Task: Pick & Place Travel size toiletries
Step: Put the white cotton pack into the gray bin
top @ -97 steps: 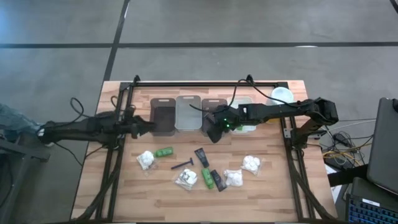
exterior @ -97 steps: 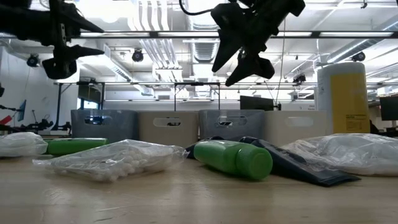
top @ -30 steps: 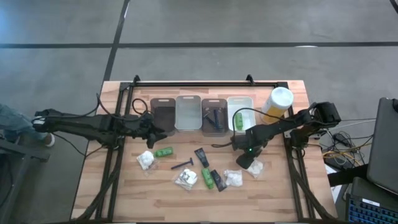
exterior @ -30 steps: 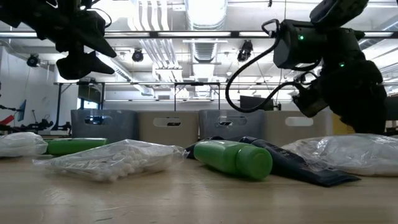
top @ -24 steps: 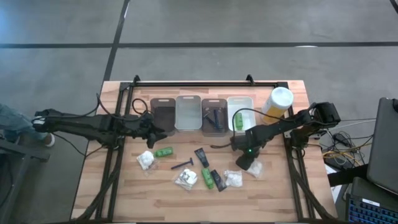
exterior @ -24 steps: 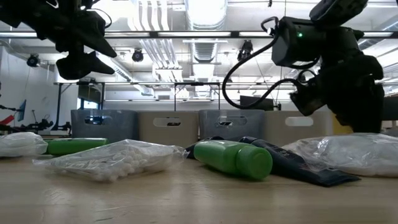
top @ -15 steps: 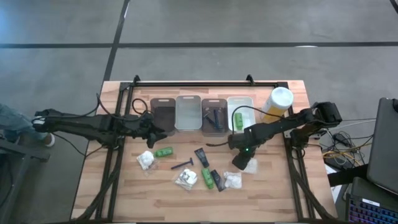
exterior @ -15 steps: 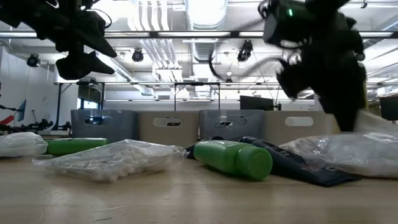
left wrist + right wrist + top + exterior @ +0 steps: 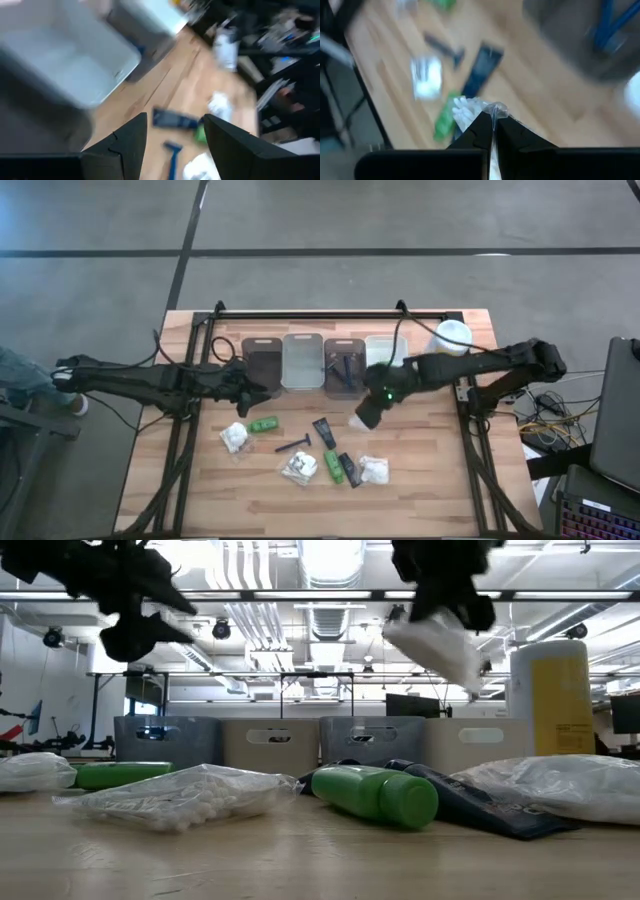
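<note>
Nearest the front edge of the worktop (image 9: pixel 440 490), a white packet (image 9: pixel 299 469), a green bottle (image 9: pixel 333 468), a short black tube (image 9: pixel 346 468) and a second white packet (image 9: pixel 374 469) lie in a loose row. Just behind them rest a dark razor (image 9: pixel 294 444) and a second black tube (image 9: pixel 323 431), with a third white packet (image 9: pixel 235 437) and a further green bottle (image 9: pixel 264 423) toward the left edge. The right pincer (image 9: pixel 366 416) hangs above the middle of the worktop, clear of its surface, its fingers pressed together on the clear wrap of a fluffy white packet (image 9: pixel 437 650) that dangles from them; the right wrist view shows the wrap pinched between the fingertips. The left pincer (image 9: pixel 262 390) hovers near the left end of the bin row, fingers well parted and holding nothing. Along the back edge stand four bins (image 9: pixel 303 362) in a row; the third from the left holds blue-handled razors (image 9: pixel 342 367). A yellow bottle with a white cap (image 9: pixel 448 340) stands at the right end of the row, near the back right corner.
</note>
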You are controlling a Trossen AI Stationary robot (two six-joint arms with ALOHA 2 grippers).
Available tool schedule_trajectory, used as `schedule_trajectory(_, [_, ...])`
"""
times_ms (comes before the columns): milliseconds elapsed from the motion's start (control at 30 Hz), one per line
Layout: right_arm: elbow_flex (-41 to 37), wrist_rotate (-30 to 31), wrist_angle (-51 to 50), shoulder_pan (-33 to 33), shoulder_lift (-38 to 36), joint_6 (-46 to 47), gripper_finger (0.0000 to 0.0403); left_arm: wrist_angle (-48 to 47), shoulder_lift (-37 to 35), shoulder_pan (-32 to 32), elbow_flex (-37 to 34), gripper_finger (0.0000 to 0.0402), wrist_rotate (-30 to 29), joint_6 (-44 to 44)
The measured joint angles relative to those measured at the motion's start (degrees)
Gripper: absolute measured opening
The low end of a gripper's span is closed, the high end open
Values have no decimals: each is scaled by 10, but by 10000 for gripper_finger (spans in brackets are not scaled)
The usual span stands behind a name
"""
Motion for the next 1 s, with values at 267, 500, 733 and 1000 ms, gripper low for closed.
schedule_trajectory(267, [64,109,116,-50,10,37,8,166,9,-1,0,202,0,117])
schedule_trajectory(500, [67,121,327,-69,34,44,8,215,20,-1,0,202,-9,182])
schedule_trajectory(733, [85,149,368,-48,49,-183,8,213,28,8,0,202,-2,-72])
schedule_trajectory(1000, [133,183,340,-33,49,-393,8,263,28,12,0,202,60,-235])
